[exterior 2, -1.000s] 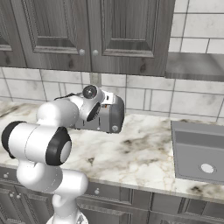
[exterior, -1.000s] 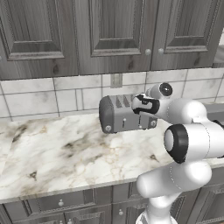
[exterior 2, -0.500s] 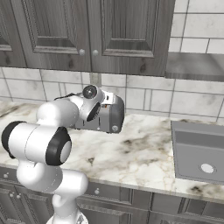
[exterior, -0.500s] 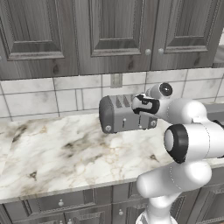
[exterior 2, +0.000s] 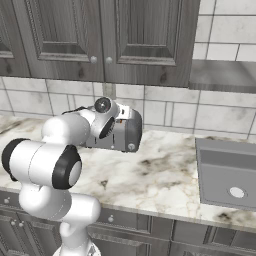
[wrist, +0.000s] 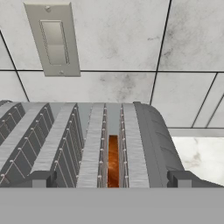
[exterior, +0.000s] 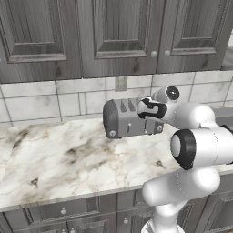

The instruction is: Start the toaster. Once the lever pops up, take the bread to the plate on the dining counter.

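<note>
you're early in the task: the bread sits down in a slot of the toaster at the back edge of the worktop. your gripper hangs over that slot, fingers spread and empty. lifting and carrying remain.

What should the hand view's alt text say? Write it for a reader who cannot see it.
A grey toaster seen from above, with brown bread deep in one slot. The gripper hovers over it, and behind is a tiled wall with a switch plate.
</note>
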